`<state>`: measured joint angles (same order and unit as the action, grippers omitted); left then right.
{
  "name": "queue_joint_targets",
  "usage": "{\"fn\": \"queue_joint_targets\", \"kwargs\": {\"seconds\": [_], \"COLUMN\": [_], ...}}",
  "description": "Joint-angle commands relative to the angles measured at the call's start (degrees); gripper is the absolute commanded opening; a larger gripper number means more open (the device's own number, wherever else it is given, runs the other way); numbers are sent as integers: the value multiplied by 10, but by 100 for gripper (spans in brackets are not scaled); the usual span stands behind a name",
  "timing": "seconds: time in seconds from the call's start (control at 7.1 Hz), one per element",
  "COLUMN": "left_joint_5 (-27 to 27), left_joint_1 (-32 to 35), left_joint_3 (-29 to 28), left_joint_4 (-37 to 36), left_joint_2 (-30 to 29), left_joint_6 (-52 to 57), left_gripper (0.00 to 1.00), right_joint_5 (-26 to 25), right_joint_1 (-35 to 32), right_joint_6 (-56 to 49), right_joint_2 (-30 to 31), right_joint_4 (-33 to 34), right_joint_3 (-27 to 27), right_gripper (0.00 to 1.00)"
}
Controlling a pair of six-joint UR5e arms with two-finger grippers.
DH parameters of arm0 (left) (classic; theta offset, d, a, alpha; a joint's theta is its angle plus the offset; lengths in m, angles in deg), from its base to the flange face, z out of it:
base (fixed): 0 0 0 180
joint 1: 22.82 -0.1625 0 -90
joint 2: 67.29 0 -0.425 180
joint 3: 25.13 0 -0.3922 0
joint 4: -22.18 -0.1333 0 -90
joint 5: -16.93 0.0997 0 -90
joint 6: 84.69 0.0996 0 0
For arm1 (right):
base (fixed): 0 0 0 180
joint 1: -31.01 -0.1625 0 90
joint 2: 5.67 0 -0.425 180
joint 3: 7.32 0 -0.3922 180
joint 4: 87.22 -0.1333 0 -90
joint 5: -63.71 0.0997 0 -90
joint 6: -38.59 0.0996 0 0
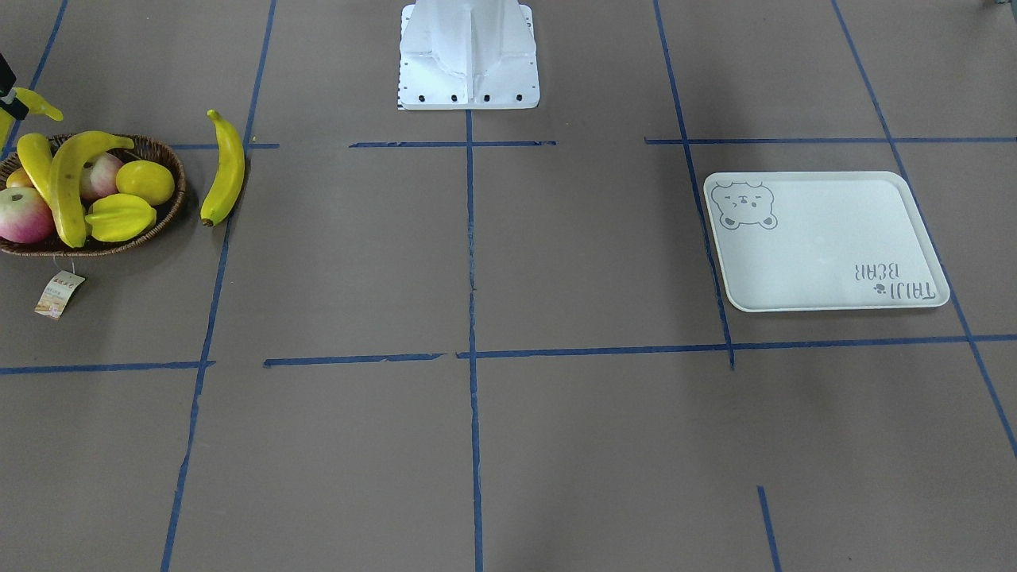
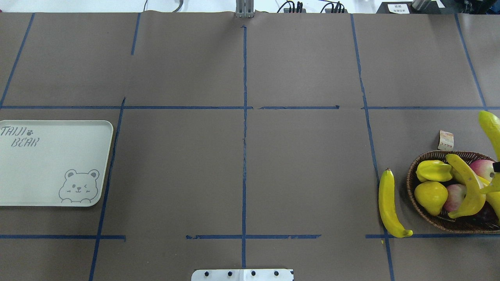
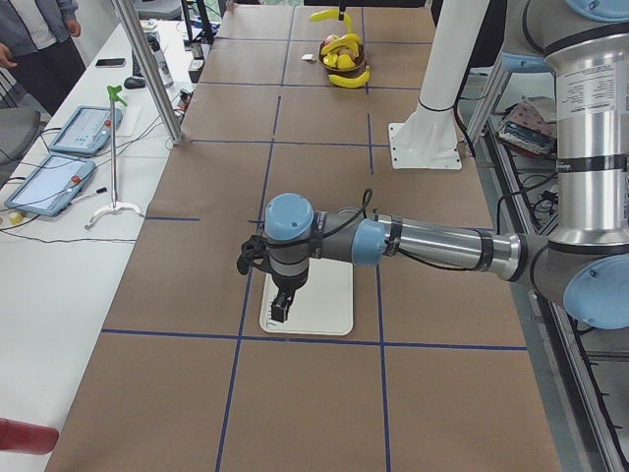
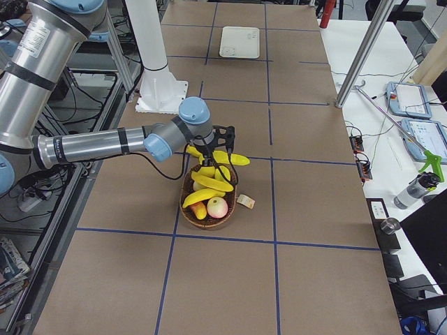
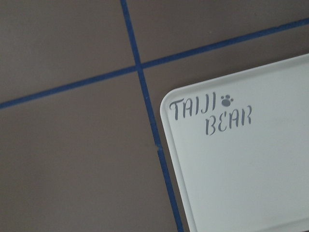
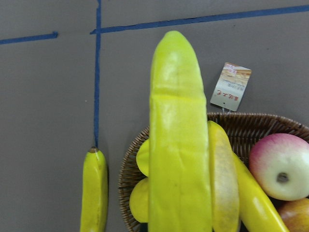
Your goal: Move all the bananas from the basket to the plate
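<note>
The right arm reaches level over the woven brown wicker basket (image 2: 437, 220), at 3 o'clock in the overhead view, with its wrist turned down. The right gripper (image 4: 211, 162) is clenched on a smooth, glossy yellow banana (image 6: 179, 135) held above the rim. A second curved banana (image 2: 466, 183) lies inside, a third banana (image 1: 33, 159) beside it, and a fourth banana (image 2: 386, 203) rests on the brown paper desk (image 2: 304, 171) at the basket's 9 o'clock. The left arm stretches level, its left gripper (image 3: 282, 307) pointing down above the matte pale plate (image 2: 47, 171) with rounded corners at 9 o'clock; I cannot tell whether this gripper is clenched.
</note>
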<state>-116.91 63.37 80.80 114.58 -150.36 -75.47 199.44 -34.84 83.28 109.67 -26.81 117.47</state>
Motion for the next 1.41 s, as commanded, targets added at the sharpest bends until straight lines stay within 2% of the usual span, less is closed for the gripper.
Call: {"fn": "queue_joint_targets", "kwargs": {"seconds": [0.0, 0.14, 0.28, 0.56, 0.7, 0.84, 1.13, 1.27], "left_joint_5": [-39, -41, -42, -72, -76, -74, -61, -32], "left_joint_1": [-59, -69, -99, -186, -229, -288, -372, -409], "left_joint_3": [1, 2, 2, 2, 2, -2, -15, -25], "left_joint_4": [51, 76, 140, 240, 294, 338, 342, 342], "left_joint_2": [-10, -27, -31, -77, -104, -148, -278, -325], "left_joint_6": [-25, -110, -204, -439, -501, -578, -773, -786], "left_gripper": [100, 100, 100, 100, 100, 100, 100, 100], "right_joint_5": [-14, -34, -73, -160, -179, -201, -253, -293], "right_joint_1": [61, 100, 144, 241, 270, 297, 359, 397], "right_joint_6": [144, 210, 276, 410, 442, 476, 485, 485], "right_joint_2": [-28, -35, -62, -154, -191, -241, -325, -366], "right_joint_4": [-88, -130, -151, -155, -157, -158, -160, -160], "right_joint_3": [-4, -3, -3, -7, -13, -27, -66, -89], "right_gripper": [4, 4, 4, 6, 7, 8, 9, 11]}}
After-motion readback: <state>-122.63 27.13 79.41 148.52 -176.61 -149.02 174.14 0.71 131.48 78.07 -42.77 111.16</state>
